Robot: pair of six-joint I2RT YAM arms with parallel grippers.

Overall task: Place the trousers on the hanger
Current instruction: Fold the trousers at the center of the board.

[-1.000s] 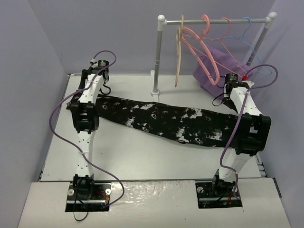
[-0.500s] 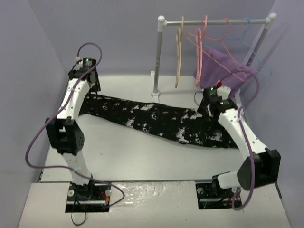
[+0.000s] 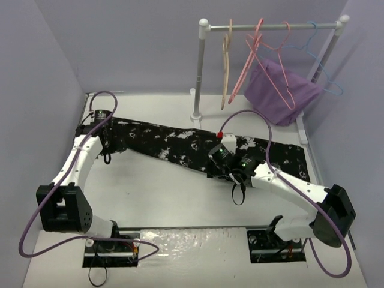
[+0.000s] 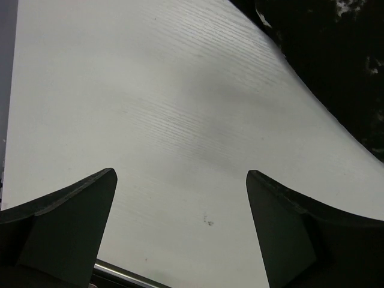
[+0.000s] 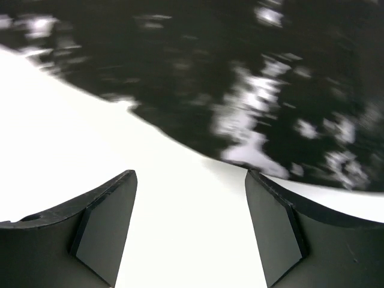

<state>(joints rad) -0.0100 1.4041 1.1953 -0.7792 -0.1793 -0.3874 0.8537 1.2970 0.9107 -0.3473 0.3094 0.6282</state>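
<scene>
Right gripper (image 5: 189, 180): jaws spread and empty, low over the white table (image 3: 156, 192) at the near edge of the cloth, about centre.
Left gripper (image 4: 180, 177): jaws spread and empty over bare table at 9 o'clock.
Long black white-speckled fabric trousers (image 3: 180, 144): flat, running from 9 to 3 o'clock.
Thick beige plastic hanger (image 3: 226, 72): hooked on the grey rail (image 3: 270, 26) at 12 o'clock, well apart.
Our advice: we should pinch deep into the fabric edge and lift both ends level, so the legs drape evenly.

Top camera sitting high at near edge, looking down over whole white desk (image 3: 156, 192). Wrist cameras pointing down, close, each catching desk and black white-speckled fabric trousers (image 3: 180, 143).
</scene>
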